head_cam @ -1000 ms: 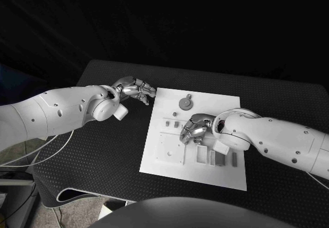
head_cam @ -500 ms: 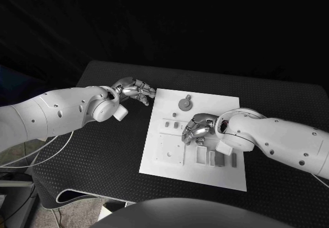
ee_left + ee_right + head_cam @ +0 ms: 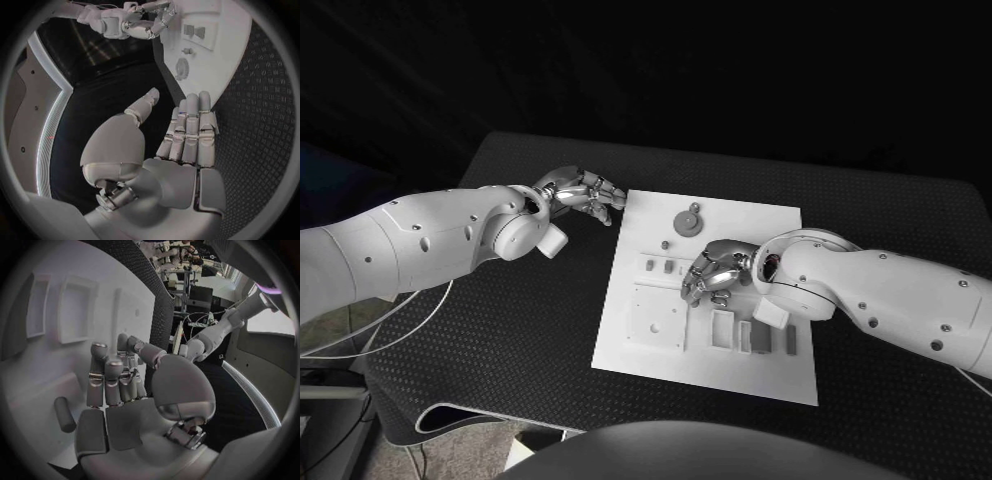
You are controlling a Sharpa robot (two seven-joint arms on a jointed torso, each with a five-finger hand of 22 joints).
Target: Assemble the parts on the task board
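The white task board point(image 3: 711, 355) lies in the middle of the table. A round grey part point(image 3: 689, 220) sits near its far edge, and small grey parts point(image 3: 661, 262) stand left of centre. My right hand point(image 3: 711, 272) hovers low over the board's middle with its fingers half bent and tips toward the plate point(image 3: 37, 365); I see nothing in it. A short grey peg point(image 3: 64, 414) lies on the board beside that palm point(image 3: 119, 390). My left hand point(image 3: 586, 192) rests off the board's far left corner with its fingers partly bent and holds nothing point(image 3: 184, 132).
Dark grey blocks point(image 3: 762, 337) sit in slots near the board's right front. Shallow square recesses point(image 3: 656, 312) lie left of them. Black textured table point(image 3: 516, 320) surrounds the board, with free room at the front left. The left wrist view shows the round part point(image 3: 182, 66) beyond the fingertips.
My right hand has crept slightly toward the board's far side and right. My left hand has barely shifted.
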